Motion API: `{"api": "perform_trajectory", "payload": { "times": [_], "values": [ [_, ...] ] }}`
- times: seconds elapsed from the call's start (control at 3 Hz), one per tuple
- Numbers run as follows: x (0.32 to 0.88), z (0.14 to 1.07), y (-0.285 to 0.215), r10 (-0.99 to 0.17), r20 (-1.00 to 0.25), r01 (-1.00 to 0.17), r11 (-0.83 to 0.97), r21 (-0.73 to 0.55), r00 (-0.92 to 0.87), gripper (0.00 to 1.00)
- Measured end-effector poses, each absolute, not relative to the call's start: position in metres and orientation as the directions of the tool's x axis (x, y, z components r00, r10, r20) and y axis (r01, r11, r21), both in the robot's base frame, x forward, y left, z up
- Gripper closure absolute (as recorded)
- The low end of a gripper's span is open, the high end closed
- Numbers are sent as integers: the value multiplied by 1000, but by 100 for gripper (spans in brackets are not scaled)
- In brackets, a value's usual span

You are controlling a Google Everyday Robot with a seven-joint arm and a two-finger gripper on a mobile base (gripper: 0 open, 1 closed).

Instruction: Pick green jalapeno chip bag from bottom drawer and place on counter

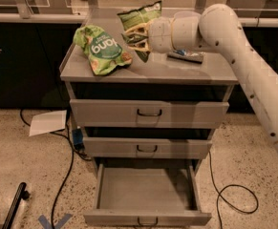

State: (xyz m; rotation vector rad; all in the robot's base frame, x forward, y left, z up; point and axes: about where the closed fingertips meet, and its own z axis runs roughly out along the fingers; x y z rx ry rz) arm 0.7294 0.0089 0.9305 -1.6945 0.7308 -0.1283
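1. Gripper (132, 38) is over the back half of the counter (176, 71), on a white arm (243, 56) that reaches in from the right. Its two fingers are clamped on the green jalapeno chip bag (141, 14).
2. The held bag stands roughly upright, top edge highest and lower corner pointing down at the counter. Whether that corner touches the surface cannot be told.
3. A bigger lime-green bag (102, 49) lies on the counter's left part, just beside the held bag.
4. A silver-blue foil packet (186, 57) lies flat on the counter, right of the gripper and partly under the arm.
5. The bottom drawer (145, 191) is pulled out, its tray open to view with nothing seen in it.
6. The top drawer (149, 112) and the middle drawer (146, 148) are shut.
7. On the speckled floor, a white sheet of paper (48, 122) lies left of the cabinet and a black cable (234, 194) loops at the right.
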Motion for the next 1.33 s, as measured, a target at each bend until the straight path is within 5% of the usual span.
{"api": "perform_trajectory", "payload": {
  "times": [0.33, 1.33],
  "values": [
    [746, 914, 8, -542, -342, -429, -40, -902, 768, 100],
    [747, 913, 8, -541, -342, -430, -39, -902, 768, 34]
  ]
}}
